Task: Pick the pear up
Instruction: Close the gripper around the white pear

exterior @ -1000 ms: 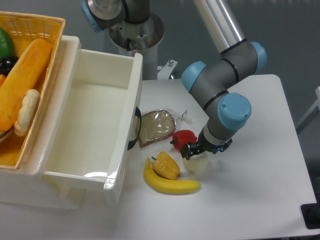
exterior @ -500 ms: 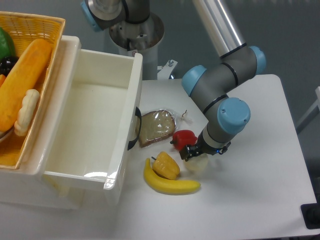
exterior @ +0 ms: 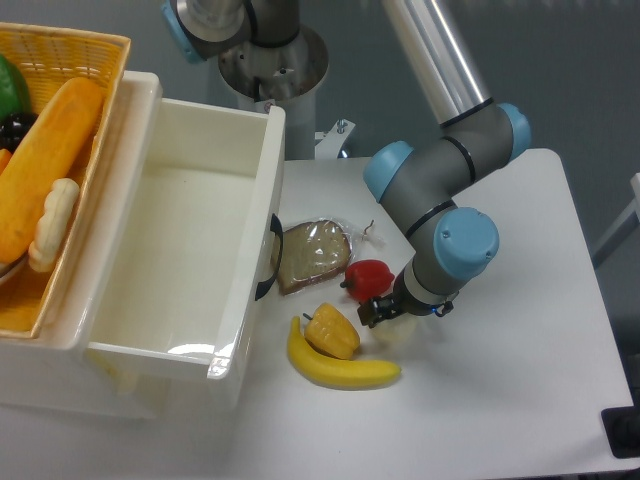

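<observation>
A single fixed camera looks steeply down from above the table's (exterior: 500,400) front edge, facing the arm's base (exterior: 272,65) at the far edge, at middling range.

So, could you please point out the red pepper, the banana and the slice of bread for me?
red pepper (exterior: 368,276), fixed camera view, on its red top surface.
banana (exterior: 340,371), fixed camera view, on the middle of its curved yellow body.
slice of bread (exterior: 312,254), fixed camera view, on the centre of the brown face.

Fingers (exterior: 385,312) now lower and leftward, over the now mostly hidden pear (exterior: 397,328).
</observation>
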Controlling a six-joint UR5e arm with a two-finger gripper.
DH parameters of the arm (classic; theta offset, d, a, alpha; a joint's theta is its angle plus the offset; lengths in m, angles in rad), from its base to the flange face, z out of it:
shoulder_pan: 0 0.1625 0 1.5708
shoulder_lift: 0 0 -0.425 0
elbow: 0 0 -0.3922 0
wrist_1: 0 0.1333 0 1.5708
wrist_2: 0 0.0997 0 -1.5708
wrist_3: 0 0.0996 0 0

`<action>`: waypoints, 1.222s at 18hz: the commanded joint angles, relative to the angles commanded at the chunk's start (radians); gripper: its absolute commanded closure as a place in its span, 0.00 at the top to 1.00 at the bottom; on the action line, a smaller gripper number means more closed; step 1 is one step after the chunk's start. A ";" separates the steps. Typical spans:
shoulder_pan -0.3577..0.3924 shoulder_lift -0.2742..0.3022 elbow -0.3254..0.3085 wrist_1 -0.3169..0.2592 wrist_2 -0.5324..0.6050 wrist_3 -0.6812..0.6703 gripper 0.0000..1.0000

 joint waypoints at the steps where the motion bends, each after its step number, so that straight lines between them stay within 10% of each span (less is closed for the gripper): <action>1: -0.002 -0.002 0.000 0.000 0.000 0.002 1.00; 22: -0.012 -0.006 -0.002 0.002 0.002 0.012 0.83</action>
